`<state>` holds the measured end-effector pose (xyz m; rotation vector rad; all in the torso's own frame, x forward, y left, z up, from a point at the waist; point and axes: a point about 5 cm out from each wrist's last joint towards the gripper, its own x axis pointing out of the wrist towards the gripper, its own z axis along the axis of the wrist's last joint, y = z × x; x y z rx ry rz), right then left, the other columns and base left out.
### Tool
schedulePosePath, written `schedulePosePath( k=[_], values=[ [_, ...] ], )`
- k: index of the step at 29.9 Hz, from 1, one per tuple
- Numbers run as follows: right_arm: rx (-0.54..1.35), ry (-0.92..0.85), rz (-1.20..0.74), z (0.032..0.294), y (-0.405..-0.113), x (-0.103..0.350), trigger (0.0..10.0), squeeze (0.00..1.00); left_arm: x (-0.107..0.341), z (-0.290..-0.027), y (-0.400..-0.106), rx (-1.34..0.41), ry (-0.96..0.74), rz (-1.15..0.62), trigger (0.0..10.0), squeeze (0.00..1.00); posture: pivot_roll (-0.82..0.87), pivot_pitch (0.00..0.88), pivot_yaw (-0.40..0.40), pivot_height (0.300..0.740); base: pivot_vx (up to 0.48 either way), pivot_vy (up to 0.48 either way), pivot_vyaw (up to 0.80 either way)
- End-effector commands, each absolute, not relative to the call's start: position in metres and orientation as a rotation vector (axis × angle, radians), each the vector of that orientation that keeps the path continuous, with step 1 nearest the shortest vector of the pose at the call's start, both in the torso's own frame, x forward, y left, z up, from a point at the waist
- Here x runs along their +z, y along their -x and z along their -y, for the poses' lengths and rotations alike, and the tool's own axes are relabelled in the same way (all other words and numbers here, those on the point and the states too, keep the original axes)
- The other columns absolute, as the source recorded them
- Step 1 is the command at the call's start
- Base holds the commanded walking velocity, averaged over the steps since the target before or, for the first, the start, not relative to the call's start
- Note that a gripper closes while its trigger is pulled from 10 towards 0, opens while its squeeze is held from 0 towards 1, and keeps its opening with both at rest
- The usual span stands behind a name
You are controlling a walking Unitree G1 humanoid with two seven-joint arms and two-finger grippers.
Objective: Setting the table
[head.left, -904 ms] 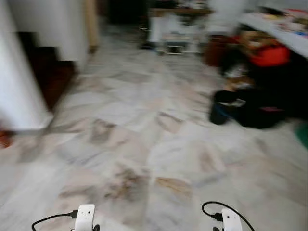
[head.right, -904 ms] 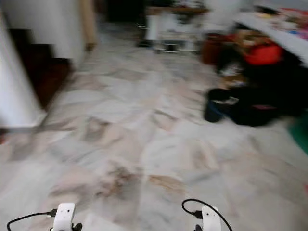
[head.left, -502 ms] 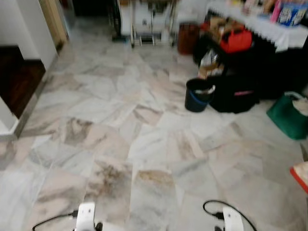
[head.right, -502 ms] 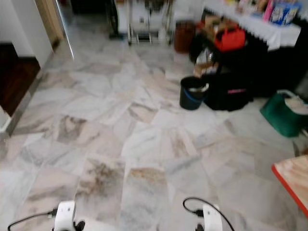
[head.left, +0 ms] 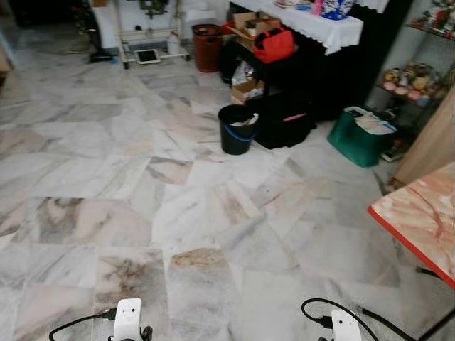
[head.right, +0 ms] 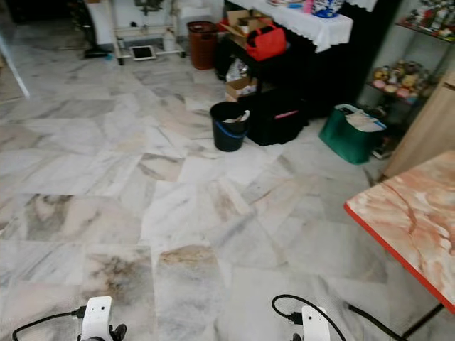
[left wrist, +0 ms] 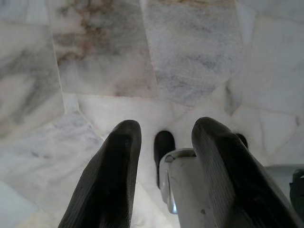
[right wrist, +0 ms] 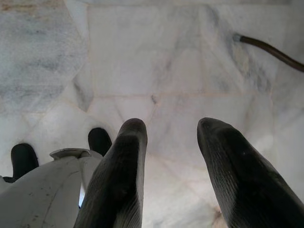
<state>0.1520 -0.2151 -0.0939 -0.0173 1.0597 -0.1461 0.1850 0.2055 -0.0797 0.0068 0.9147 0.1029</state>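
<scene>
A table (head.right: 409,213) with a marbled pinkish top and a red edge juts in at the right, its dark leg (head.right: 373,321) reaching the floor. Both arms hang low at the bottom of the eye views, white wrist housings showing at left (head.left: 128,318) and right (head.left: 345,328). In the left wrist view the left gripper (left wrist: 164,142) is open over marble floor with nothing between its fingers. In the right wrist view the right gripper (right wrist: 171,137) is likewise open and empty above the floor.
Marble floor (head.left: 178,185) spreads ahead. A black bucket (head.left: 237,129) stands mid-room beside a dark cabinet (head.left: 284,106) with a red bag (head.left: 274,44). A green bag (head.left: 362,135) sits at the right near a shelf (head.left: 405,82). A white-clothed table (head.left: 313,18) lies behind.
The camera has swung to the right: the white wall and dark doorway at the left are gone, and the red-edged table has come into view. Blur has cleared.
</scene>
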Motion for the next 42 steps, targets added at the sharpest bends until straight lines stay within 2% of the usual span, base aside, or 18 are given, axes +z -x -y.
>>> schedulePosePath(
  k=[1,7,33,42],
  values=[
    [-0.163,0.017,-1.055,0.2166,-0.1541,-0.0928,10.0,0.0,-0.0801,-0.2057,-0.1852,0.093,-0.037,-0.932,10.0,0.0,0.09,0.0,-0.048,0.74,0.0,-0.48,-0.75],
    [-0.17,0.018,-1.051,0.2184,-0.1543,-0.0924,10.0,0.0,-0.0805,-0.2042,-0.1853,0.074,-0.054,-0.944,10.0,0.0,0.1,0.0,-0.054,0.74,0.0,-0.446,-0.75],
    [-0.189,0.029,-1.042,0.2259,-0.1549,-0.0904,10.0,0.0,-0.0797,-0.1974,-0.1883,0.06,-0.038,-0.921,10.0,0.0,0.06,0.0,-0.071,0.74,0.0,-0.021,-0.75],
    [-0.178,0.023,-1.026,0.2234,-0.1548,-0.0907,10.0,0.0,-0.0801,-0.2019,-0.1865,0.047,-0.107,-0.94,10.0,0.0,0.04,0.0,-0.054,0.74,0.0,0.0,-0.56]
  ],
)
